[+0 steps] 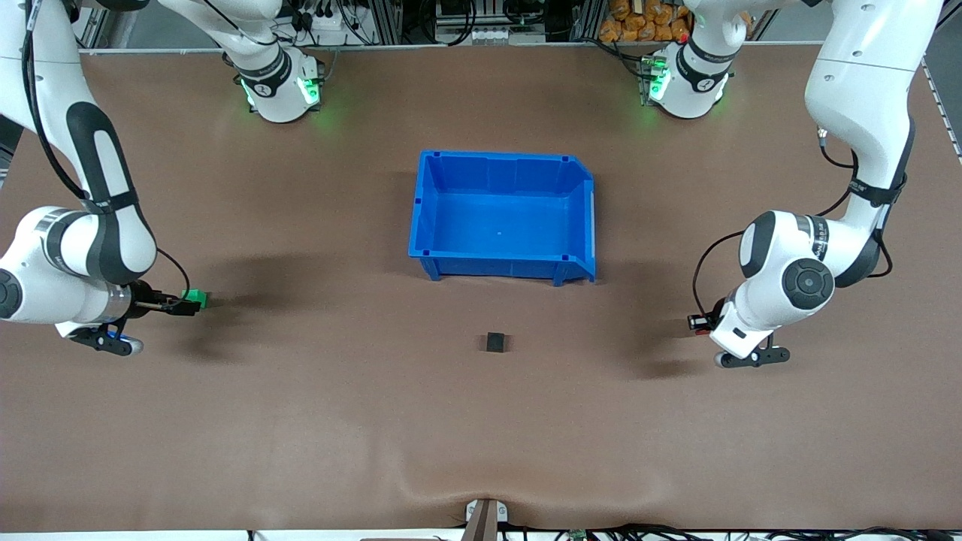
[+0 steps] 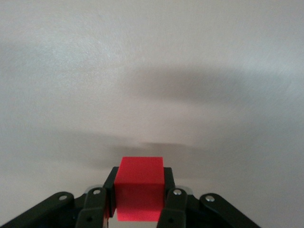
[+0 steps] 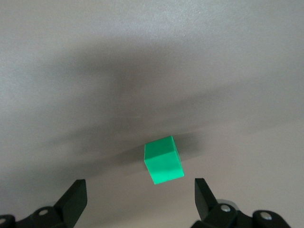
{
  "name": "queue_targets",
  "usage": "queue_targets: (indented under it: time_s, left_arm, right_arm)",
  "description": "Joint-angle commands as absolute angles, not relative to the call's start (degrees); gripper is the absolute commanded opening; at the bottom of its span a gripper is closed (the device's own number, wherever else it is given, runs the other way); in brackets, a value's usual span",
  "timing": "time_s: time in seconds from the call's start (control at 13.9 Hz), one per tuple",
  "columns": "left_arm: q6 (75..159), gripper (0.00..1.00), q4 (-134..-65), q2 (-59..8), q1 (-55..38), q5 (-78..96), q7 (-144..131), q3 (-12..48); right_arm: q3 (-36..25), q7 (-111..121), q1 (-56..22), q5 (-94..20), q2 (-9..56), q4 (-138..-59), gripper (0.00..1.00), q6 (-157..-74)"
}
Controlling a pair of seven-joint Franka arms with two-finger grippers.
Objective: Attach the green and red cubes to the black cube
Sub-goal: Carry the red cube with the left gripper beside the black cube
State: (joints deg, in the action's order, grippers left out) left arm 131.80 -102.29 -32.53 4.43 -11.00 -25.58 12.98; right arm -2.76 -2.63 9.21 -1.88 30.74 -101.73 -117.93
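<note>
Black cube (image 1: 494, 343) alone on table (image 1: 316, 421), just nearer the camera than blue bin (image 1: 502, 218), waiting as the joining piece. Left pincer (image 2: 141, 202) clamped on red cube (image 2: 140, 188), ready to carry. Right pincer (image 3: 140, 199) spread wide above green cube (image 3: 163, 166), not yet gripping.

Black cube (image 1: 494, 343) nearer the camera than bin (image 1: 503, 264) (well apart)
</note>
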Motion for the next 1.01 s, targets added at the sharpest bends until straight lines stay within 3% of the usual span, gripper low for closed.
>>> queue_targets:
  time_s: [0.0,0.14,0.36,0.65,0.79,0.86,0.94]
  left_arm:
    - [127.6,0.00,-98.2,-32.3,4.3,-10.8,-37.7,15.2]
    - [127.6,0.00,-95.8,-32.8,4.0,-10.4,-49.2,17.3]
    - [127.6,0.00,-91.2,-35.8,0.1,-7.4,-68.4,17.5]
    - [127.9,0.00,-86.8,-40.4,-5.7,-6.6,-88.6,17.4]
    - [128.0,0.00,-83.4,-43.8,-9.1,-6.6,-97.7,17.4]
    - [128.0,0.00,-82.2,-45.1,-10.3,-6.6,-100.7,17.4]
    - [128.1,0.00,-81.2,-46.0,-11.7,-6.6,-103.8,17.4]
  right_arm:
    - [-2.3,1.8,10.1,-1.4,32.1,-101.9,1.00,-120.0]
    - [-2.3,5.6,12.0,-1.4,33.9,-101.9,1.00,-121.0]
    - [-2.3,6.4,12.0,-1.5,35.3,-101.9,0.76,-121.4]
    - [-2.2,6.3,11.5,-1.6,36.5,-102.0,0.63,-121.3]
    - [-2.2,6.3,11.7,-1.6,36.5,-101.9,0.36,-120.7]
    - [-2.2,6.0,11.6,-1.6,36.5,-101.8,0.07,-120.5]
    - [-2.2,5.5,11.5,-1.6,36.4,-101.5,0.00,-120.1]
